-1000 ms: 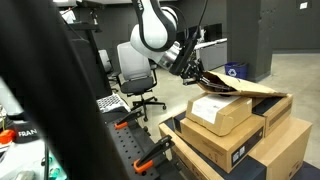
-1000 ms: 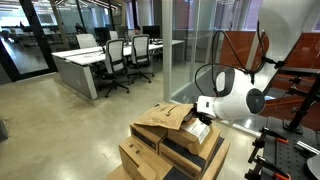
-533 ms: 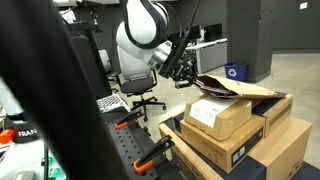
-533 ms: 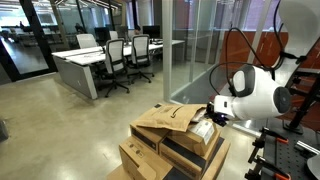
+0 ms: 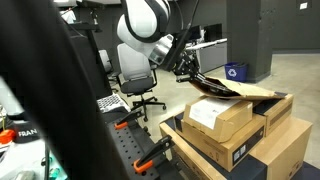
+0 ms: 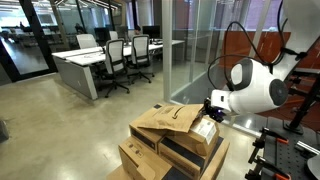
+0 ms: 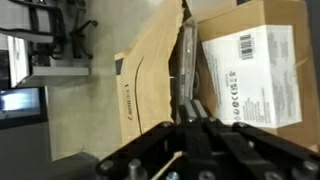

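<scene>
Hand (image 5: pixel 186 72) fingers together, moving at the edge of the brown paper mailer (image 5: pixel 240 90); can't tell whether any paper is pinched. Mailer lies on top of the stack, partly over the white-labelled carton (image 7: pixel 255 65). Wrist view puts the fingertips at the seam between the two. Bigger cartons (image 5: pixel 250 150) underneath, office chair (image 5: pixel 135 70) behind.

Counted in an exterior view: one brown paper mailer (image 5: pixel 243 89), one labelled cardboard box (image 5: pixel 218 116), two grey office chairs (image 5: pixel 135 68), two orange clamps (image 5: pixel 128 118).
</scene>
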### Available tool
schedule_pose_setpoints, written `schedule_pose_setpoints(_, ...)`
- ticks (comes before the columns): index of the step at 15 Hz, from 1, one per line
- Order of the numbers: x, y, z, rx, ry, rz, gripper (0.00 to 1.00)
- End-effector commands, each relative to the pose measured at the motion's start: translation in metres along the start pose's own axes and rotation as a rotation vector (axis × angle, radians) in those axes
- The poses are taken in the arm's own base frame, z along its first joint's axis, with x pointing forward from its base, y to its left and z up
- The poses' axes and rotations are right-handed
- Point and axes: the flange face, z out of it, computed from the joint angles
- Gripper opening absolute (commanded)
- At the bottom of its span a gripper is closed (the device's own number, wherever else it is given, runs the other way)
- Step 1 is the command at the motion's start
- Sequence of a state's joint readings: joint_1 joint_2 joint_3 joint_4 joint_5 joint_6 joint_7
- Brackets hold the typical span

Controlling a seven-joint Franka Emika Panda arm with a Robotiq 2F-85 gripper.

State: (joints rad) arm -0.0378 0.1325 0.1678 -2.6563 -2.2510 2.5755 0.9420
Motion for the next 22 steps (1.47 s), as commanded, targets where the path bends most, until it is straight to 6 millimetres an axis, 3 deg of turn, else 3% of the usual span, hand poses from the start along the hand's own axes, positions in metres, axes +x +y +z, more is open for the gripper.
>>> schedule_pose_setpoints(1, 0.007, 0.008, 0.012, 0.051, 0.011, 0.007, 0.00)
schedule_pose_setpoints(15, 0.005, 0.008, 0.014, 0.057, -0.013, 0.049, 0.00)
schedule_pose_setpoints(22, -0.004, 0.001, 0.004, 0.060, -0.010, 0.048, 0.00)
